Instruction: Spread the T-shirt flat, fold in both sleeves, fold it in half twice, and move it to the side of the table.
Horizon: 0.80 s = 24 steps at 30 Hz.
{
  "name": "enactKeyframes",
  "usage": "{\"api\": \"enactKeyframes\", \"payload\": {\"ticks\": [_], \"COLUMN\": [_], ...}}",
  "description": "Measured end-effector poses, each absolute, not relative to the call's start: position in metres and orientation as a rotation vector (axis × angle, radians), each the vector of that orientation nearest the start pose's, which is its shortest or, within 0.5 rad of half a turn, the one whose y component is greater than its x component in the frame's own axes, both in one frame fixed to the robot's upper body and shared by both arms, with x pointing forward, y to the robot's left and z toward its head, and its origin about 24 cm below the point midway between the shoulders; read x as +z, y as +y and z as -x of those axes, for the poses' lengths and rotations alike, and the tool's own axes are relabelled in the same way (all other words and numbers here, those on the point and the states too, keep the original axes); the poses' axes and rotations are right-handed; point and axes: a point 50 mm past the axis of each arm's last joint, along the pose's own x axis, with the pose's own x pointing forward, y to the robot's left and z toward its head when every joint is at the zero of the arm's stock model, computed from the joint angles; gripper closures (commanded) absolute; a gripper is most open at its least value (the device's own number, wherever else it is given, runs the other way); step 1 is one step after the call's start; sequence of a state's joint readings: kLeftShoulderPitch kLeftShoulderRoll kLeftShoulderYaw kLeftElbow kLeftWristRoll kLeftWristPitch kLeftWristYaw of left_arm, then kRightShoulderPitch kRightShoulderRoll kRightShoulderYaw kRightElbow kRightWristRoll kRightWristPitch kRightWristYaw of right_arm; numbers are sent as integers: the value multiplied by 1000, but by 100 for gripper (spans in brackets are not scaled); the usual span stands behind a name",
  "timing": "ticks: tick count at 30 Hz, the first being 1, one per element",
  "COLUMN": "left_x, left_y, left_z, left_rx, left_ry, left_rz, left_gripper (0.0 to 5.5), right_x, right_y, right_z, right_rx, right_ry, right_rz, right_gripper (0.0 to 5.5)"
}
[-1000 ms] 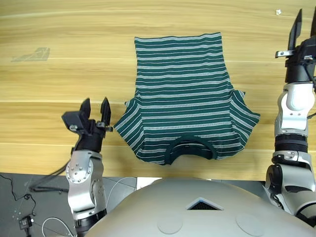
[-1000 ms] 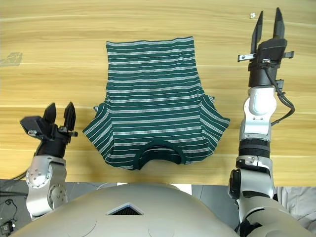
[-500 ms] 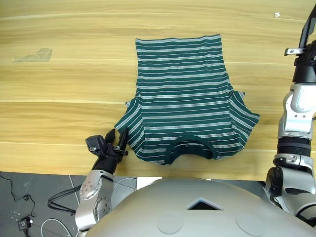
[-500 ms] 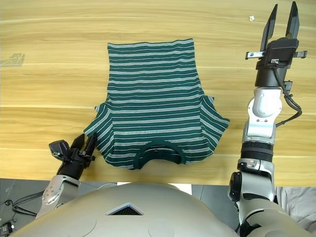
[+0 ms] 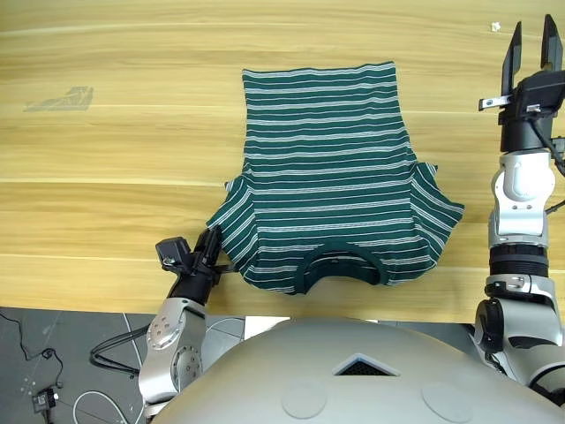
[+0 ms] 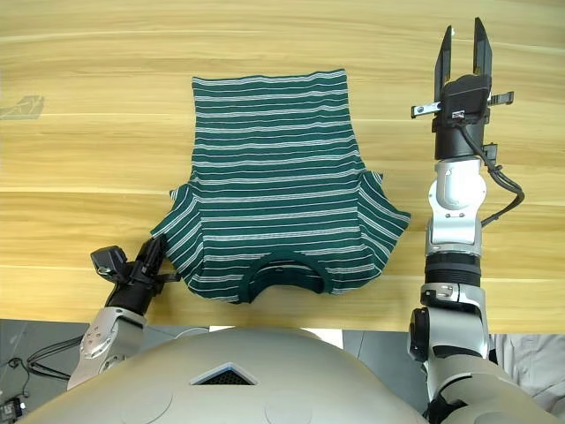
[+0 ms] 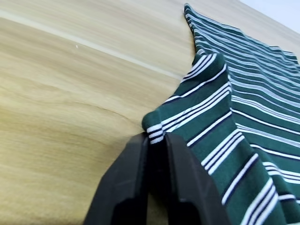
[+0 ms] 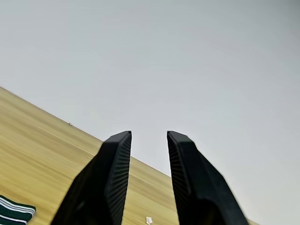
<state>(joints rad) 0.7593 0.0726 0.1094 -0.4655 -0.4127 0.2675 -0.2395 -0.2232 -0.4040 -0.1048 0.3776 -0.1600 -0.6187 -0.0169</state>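
**Green striped T-shirt lying on the table, left sleeve tip being pinched**

Head camera: the dark green T-shirt (image 5: 327, 168) with white stripes is lying on the light wooden table (image 5: 124, 177). Its collar is pointing toward the robot and its hem toward the far side. Both short sleeves are fanning outward near the table's near edge. The left gripper (image 5: 214, 240) is sitting low at that near edge, right at the tip of the shirt's left sleeve, with its fingers drawn together on the cloth. The right gripper (image 5: 532, 26) is hanging raised on the right, well apart from the shirt. Its two fingers are standing spread and pointing toward the far side. A small white scrap (image 5: 496, 26) is lying on the wood just beside it.

Left wrist camera: the left gripper (image 7: 154, 137) is pinching the striped corner of the sleeve (image 7: 220, 122) between its two black fingers (image 7: 126, 183), which are meeting at their tips. The rest of the shirt is stretching away over the table (image 7: 70, 84).

Right wrist camera: the right gripper (image 8: 149, 138) is holding nothing, its ribbed fingers (image 8: 115, 178) standing parted. Beyond them the table (image 8: 47, 150) is running toward a pale wall (image 8: 164, 56). A corner of the T-shirt (image 8: 14, 206) and the white scrap (image 8: 148, 220) are showing far below.
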Motion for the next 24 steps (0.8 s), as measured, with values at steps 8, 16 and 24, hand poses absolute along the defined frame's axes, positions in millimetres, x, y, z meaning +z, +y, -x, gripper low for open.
{"api": "enactKeyframes", "payload": {"ticks": [8, 16, 24], "left_x": [6, 16, 23], "left_y": [195, 170, 135], "left_z": [-93, -97, -95], "left_rx": [32, -183, -458], "left_ry": [412, 303, 225], "left_rz": [234, 35, -94], "left_gripper": [546, 546, 546], "right_x": [92, 91, 85], "right_y": [-227, -224, -216], "right_z": [-284, -285, -288], "right_rx": [45, 58, 103], "right_ry": [-454, -448, -432], "right_rz": [550, 544, 585], "right_gripper": [408, 408, 408]}}
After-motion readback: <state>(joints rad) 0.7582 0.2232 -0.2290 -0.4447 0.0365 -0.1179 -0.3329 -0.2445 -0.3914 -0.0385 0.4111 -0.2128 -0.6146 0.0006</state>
